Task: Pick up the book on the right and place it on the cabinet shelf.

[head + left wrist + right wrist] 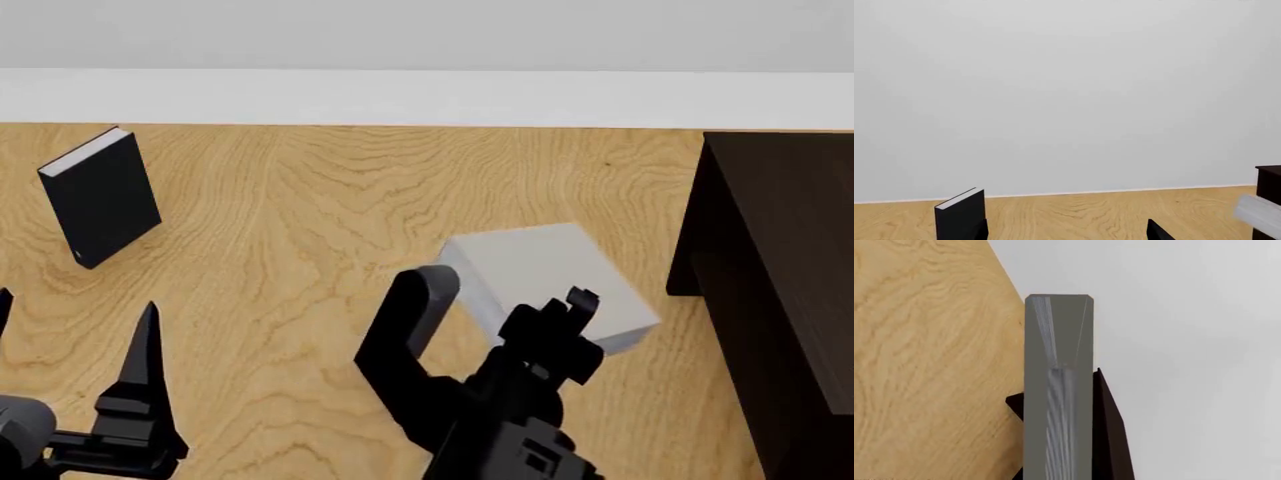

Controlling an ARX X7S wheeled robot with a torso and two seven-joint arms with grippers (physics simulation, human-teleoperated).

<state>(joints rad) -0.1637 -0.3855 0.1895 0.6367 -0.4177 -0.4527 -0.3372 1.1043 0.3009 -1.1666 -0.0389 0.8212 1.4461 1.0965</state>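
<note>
Currently gripping the thick plain light-grey hardcover book (547,285) with the right gripper (501,305), jaws closed across its covers, one finger (414,310) on the near-left side and the other at the opposite cover. Lifted above the light wood-grain surface (307,230), tilted, just left of the very dark brown wooden cabinet (781,270) and not touching it. Seen end-on in the right wrist view as a tall grey slab (1057,390) with streaked page edges, dark cabinet corner (1111,430) showing just behind it. Nothing visible between book and cabinet side in the head view; cabinet shelf itself not discernible, only the top and left face. Well apart at far left, a black book (100,195) standing upright on the surface, also visible in the left wrist view (961,215) before the plain white wall (1067,90). Left gripper (74,375) low at near left, jaws spread apart, holding nothing, clear of both books. Blurred grey edge of the held book (1257,212) beside the cabinet (1269,185) in the left wrist view.
</note>
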